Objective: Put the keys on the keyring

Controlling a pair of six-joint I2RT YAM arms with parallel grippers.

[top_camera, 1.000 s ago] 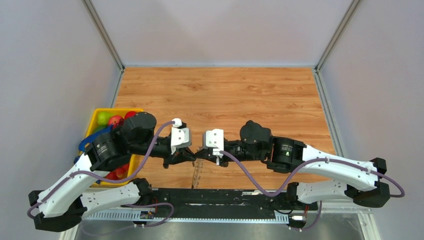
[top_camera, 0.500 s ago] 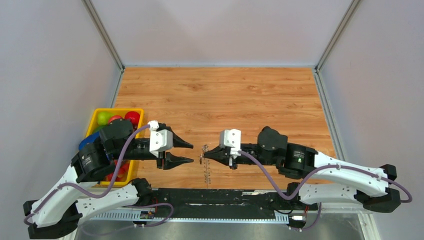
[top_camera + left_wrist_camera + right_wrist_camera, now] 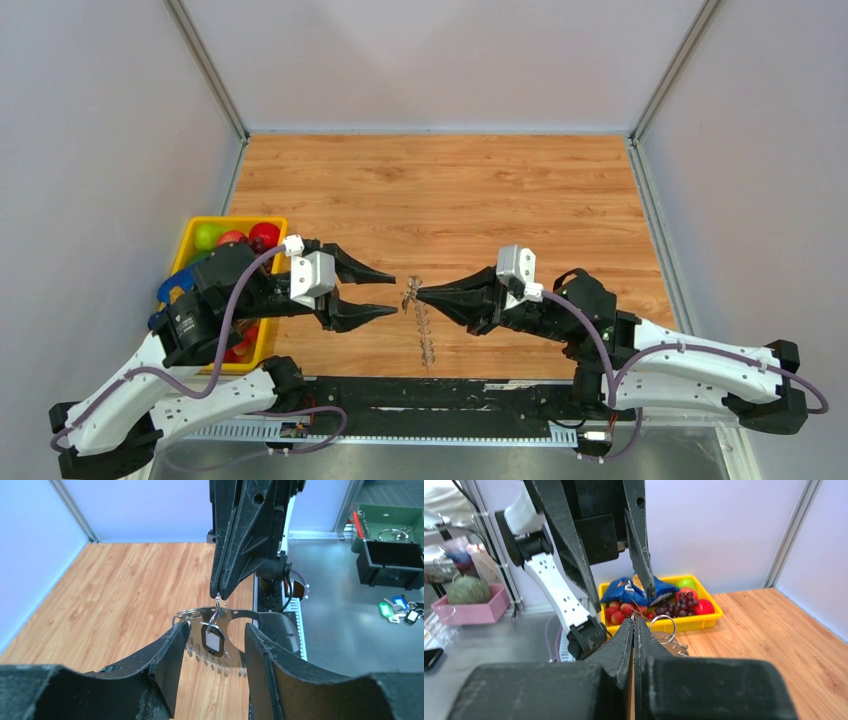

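Above the near middle of the worktop [image 3: 450, 190], the right hand [image 3: 422, 294] is clenched tip to tip on a small wire loop at the top of the keyring [image 3: 234, 615]; the grey plate hangs free beneath it, clear of the wood, its lower edge fringed with small silvery hooks. A key with a black head [image 3: 212, 643] dangles from the same loop, just under the tips; whether it is fully threaded on cannot be told. Facing it, the left hand [image 3: 388, 291] is released, jaws half open and grasping nothing, the bundle just ahead of its opening.

By my judgement the step is for the left hand to take or settle that black-headed key; to do it well, the right should hold dead steady so the plate does not swing; the left should come in level, bracket the flat black head squarely, and close only once it sits between the pads, not on the plate or the fringe.

Room lies beyond the hands, where bare wood runs to the far wall; the yellow fruit tray [image 3: 235, 219] crowds the left elbow; the black base rail [image 3: 430, 395] sits close below the hanging hooks; so any pull should go forward, not back or down.
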